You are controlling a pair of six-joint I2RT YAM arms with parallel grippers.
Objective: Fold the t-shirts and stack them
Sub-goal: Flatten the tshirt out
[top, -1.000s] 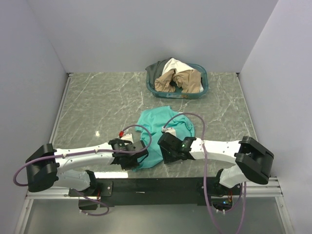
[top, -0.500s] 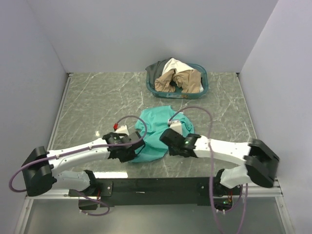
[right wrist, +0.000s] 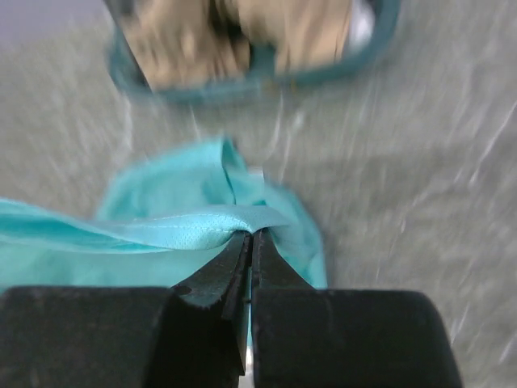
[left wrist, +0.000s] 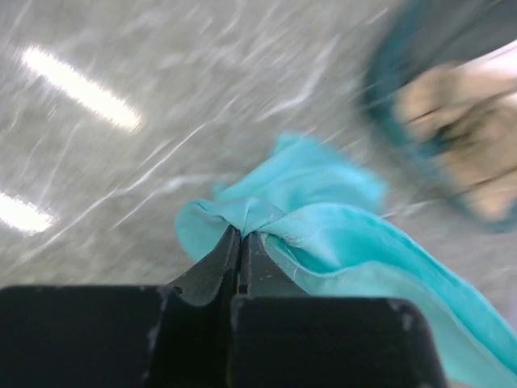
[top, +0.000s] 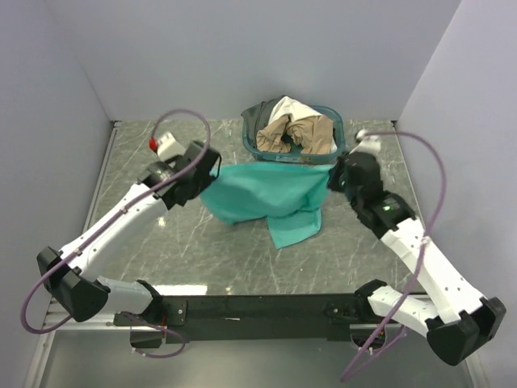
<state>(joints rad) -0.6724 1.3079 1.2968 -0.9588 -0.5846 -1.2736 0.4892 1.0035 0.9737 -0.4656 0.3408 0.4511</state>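
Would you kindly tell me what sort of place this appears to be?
Most likely a robotics lab test cell: plain pale walls box in a grey marble-patterned tabletop, two white robot arms are bolted at its near edge, and crumpled shirts fill an oval teal plastic basket.

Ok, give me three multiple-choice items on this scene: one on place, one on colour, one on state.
1. The basket sits: A) at the table's far edge; B) at its near edge; C) on the floor.
2. The t-shirt held up is: A) dark grey; B) teal-green; C) tan.
3. The left tool and right tool are: A) both open; B) one open, one shut; C) both shut on the t-shirt.

Key: 1 A, it lies beyond the stretched t-shirt; 2 B, every view shows teal cloth; 3 C, each wrist view shows its tool pinching the cloth.
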